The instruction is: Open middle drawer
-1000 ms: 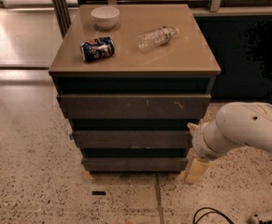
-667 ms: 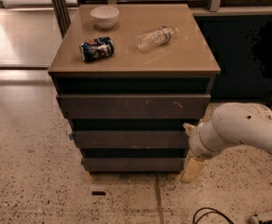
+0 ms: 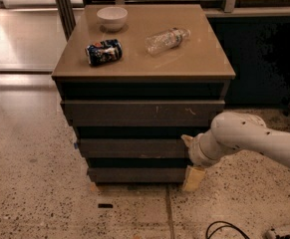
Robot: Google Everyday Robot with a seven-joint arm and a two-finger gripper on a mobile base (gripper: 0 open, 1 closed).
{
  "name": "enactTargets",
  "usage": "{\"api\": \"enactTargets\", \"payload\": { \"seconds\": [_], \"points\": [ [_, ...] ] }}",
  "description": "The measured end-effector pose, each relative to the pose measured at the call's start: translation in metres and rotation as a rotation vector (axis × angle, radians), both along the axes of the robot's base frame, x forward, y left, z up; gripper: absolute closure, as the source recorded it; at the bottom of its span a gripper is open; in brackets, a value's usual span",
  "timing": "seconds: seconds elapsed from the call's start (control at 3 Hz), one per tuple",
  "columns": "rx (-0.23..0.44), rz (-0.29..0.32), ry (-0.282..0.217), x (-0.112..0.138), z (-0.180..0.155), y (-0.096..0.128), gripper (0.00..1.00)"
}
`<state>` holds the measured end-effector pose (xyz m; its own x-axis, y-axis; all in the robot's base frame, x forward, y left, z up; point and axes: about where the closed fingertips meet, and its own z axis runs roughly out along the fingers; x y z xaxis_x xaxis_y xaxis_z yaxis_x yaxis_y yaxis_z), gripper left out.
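Observation:
The middle drawer (image 3: pixel 132 147) is the dark grey-brown front between the taller scratched top drawer (image 3: pixel 142 112) and the narrow bottom drawer (image 3: pixel 137 174). It looks pushed in, roughly in line with the others. My gripper (image 3: pixel 190 158) comes in on a white arm (image 3: pixel 254 138) from the right and sits at the right end of the middle drawer's front. Its fingers are apart: one beige fingertip (image 3: pixel 187 140) is level with the drawer's top edge, the other (image 3: pixel 193 178) is down by the bottom drawer. It holds nothing.
On the cabinet top (image 3: pixel 204 59) are a white bowl (image 3: pixel 112 17), a blue can (image 3: pixel 103 52) on its side and a clear plastic bottle (image 3: pixel 167 39) lying down. A black cable (image 3: pixel 224 229) lies on the speckled floor at the front right. A dark wall stands to the right.
My arm and gripper have moved left, from beside the cabinet to the right end of the drawer fronts. The drawers have not moved.

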<state>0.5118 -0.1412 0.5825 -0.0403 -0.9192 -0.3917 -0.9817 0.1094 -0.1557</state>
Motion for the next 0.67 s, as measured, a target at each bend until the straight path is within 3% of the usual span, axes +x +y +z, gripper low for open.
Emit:
{"api": "enactTargets", "payload": {
  "seconds": [0.33,0.67],
  "points": [
    [0.037,-0.021,-0.018,0.0024,-0.0562,0.0105,0.00],
    [0.037,-0.021,-0.018,0.0024,-0.0562,0.0105,0.00]
  ]
}}
